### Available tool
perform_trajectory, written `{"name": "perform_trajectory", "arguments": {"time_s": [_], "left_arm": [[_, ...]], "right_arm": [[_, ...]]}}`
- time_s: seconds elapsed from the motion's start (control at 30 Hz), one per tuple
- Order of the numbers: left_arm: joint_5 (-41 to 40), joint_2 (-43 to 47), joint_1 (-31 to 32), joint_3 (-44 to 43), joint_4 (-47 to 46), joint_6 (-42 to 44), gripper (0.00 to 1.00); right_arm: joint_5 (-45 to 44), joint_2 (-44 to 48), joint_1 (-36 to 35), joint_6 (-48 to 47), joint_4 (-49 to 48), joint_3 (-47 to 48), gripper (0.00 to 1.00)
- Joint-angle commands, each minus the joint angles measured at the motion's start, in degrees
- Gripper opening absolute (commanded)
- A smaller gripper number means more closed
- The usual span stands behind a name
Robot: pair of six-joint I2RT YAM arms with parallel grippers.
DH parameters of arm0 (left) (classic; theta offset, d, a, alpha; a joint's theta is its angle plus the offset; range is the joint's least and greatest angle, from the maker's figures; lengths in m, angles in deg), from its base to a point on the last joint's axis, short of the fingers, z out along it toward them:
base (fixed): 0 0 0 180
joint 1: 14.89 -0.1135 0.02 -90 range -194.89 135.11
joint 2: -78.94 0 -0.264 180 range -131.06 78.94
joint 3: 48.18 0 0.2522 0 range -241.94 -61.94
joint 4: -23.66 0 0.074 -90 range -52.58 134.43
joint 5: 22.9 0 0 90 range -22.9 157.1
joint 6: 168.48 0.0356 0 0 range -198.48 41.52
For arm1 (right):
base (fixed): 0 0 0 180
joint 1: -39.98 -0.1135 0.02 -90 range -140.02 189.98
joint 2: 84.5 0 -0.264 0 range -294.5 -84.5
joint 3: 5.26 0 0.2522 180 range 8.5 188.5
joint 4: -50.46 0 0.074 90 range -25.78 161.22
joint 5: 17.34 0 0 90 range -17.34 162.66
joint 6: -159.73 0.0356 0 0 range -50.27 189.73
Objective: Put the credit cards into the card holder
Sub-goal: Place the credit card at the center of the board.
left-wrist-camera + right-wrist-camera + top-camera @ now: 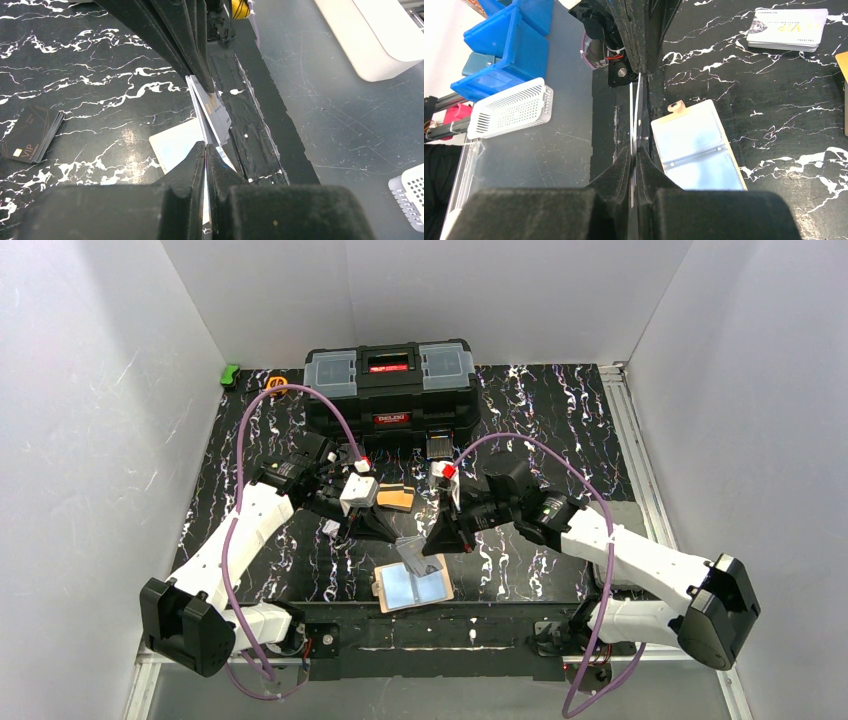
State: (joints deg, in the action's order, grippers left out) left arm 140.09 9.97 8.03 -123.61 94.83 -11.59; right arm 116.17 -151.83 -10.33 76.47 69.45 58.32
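**Cards pinched at both ends beside the open holder**

The left gripper (206, 148) and right gripper (634, 150) appear clenched on the same two thin grey credit cards (215, 112), held on edge just beside the card holder (696, 150). The holder lies open near the table's front edge.

Judgement: one gripper should release and the other lay the cards flat, then slide them into a pocket mouth. Room between the fingers is tight. The card stack (786, 27) lies well apart.

A black toolbox (390, 390) with clear-lidded compartments stood at the rear of the black marbled mat (560, 410). A small green object (231, 374) lay by the mat's back-left corner. Blue bins (509, 45) and a white perforated basket (509, 107) sat off-table.
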Motion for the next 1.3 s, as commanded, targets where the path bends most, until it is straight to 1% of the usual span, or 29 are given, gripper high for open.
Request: {"name": "perform_trajectory", "arguments": {"time_s": [0.0, 0.23, 0.27, 0.3, 0.37, 0.4, 0.5, 0.57, 0.77, 0.93, 1.07, 1.17, 1.27], "left_arm": [[3.1, 0.5, -0.02, -1.14, -0.45, 1.45, 0.0], [2.21, 0.66, -0.05, -1.81, -0.77, 0.64, 0.0], [2.3, 0.68, -0.04, -1.93, -0.56, 0.49, 0.02], [2.45, 0.7, -0.04, -2.0, -0.38, 0.11, 0.05], [2.55, 0.75, -0.05, -2.07, 0.11, -0.4, 0.15], [2.59, 0.72, -0.05, -2.2, 0.4, -0.44, 0.19], [2.73, 0.76, -0.05, -2.29, 0.97, -0.67, 0.35], [2.77, 0.69, -0.06, -2.15, 1.05, -0.67, 0.38], [2.66, 0.08, 0.02, -1.04, -0.22, -0.8, 0.39], [1.7, -0.09, 0.08, 0.15, -5.48, -4.76, 0.39], [1.74, -0.8, 0.22, 0.25, -5.74, -5.29, 0.38], [1.63, -1.15, 0.35, 0.1, -4.95, -5.39, 0.35], [1.63, -1.58, 0.29, -0.61, -2.53, -3.78, 0.27]], "right_arm": [[-0.15, -0.77, -1.02, -1.35, -0.51, 3.17, 0.01], [-2.17, -1.01, -1.16, -1.73, 0.47, 3.05, 0.01], [-2.87, -0.97, -1.12, -1.75, 0.48, 3.03, 0.01], [-3.64, -0.9, -1.11, -1.74, 0.41, 3.06, 0.01], [-4.87, -0.79, -1.11, -1.67, 0.09, 3.07, 0.01], [-5.27, -0.72, -1.11, -1.65, -0.2, 3.04, 0.01], [-5.63, -0.54, -1.11, -1.59, -0.65, 2.91, 0.01], [-5.65, -0.52, -1.11, -1.56, -0.66, 2.97, 0.01], [-5.19, -0.52, -1.27, -1.62, -0.62, 3.55, 0.01], [-5.05, -0.74, -2.01, -2.27, 0.1, 4.44, 0.01], [-5.5, -0.97, -2.5, -2.86, 0.87, 4.99, 0.01], [-6.08, -0.8, -2.69, -3.17, 1.15, 5.34, 0.01], [-6.66, -0.63, -2.78, -3.56, 1.43, 5.45, 0.01]]}}
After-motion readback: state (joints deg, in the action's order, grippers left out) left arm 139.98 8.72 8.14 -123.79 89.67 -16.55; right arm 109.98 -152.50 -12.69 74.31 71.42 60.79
